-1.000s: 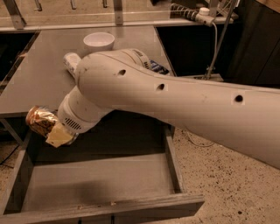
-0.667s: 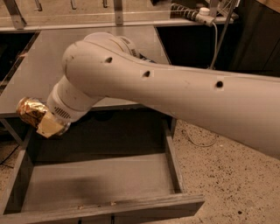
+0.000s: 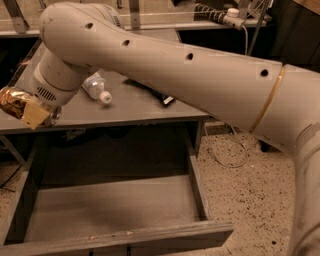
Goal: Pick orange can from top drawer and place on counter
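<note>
My gripper [image 3: 27, 111] is at the left, at the counter's front edge, shut on the orange can [image 3: 14, 101], a shiny, wrinkly gold can held on its side. One pale yellow fingertip [image 3: 36, 115] shows in front of the can. The can hangs just above the counter [image 3: 135, 105], a flat grey top, at its front left. The top drawer [image 3: 110, 205] stands pulled out below, a shallow grey box with nothing showing inside. My big white arm crosses the view from the right and hides the back of the counter.
A clear plastic bottle with a white cap [image 3: 97, 88] lies on the counter right of the gripper. A dark flat object [image 3: 165, 100] lies mid-counter under the arm. A power strip and cables [image 3: 232, 15] sit at the back right. Speckled floor [image 3: 240, 165] is to the right.
The gripper has lifted the can up and left, from above the open drawer to the counter's front edge. The arm has shifted, and the bottle now shows beside the wrist.
</note>
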### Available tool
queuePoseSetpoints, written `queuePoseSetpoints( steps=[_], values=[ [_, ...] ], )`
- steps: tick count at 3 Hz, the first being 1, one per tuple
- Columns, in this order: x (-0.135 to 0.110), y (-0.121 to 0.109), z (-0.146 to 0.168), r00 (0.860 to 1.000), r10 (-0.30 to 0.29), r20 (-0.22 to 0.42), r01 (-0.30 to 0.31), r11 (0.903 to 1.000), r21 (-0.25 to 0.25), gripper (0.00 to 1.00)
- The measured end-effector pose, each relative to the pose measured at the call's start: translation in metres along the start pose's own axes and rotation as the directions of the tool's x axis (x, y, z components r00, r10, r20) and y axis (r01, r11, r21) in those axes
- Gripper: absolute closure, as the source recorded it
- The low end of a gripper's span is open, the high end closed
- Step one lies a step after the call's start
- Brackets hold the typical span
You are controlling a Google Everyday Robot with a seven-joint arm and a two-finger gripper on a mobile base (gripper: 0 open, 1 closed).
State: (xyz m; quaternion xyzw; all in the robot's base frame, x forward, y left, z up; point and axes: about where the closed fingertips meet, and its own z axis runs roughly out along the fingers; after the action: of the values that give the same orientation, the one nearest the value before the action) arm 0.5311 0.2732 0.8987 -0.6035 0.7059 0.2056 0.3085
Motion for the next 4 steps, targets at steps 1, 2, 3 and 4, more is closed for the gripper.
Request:
queuePoseSetpoints(
  steps=[1,2,3,4],
  values=[
    [0.001,0.0,0.0,1.0,0.0,-0.001,0.0,1.0,0.0,1.0],
    [-0.004,-0.018,0.002,1.0,0.019,0.007,-0.019,0.9998,0.0,1.0],
    [-0.001,-0.034,0.01,0.998,0.065,0.002,-0.065,0.9978,-0.01,1.0],
    [0.005,-0.047,0.021,0.995,0.101,-0.018,-0.101,0.9947,-0.021,1.0]
  ],
)
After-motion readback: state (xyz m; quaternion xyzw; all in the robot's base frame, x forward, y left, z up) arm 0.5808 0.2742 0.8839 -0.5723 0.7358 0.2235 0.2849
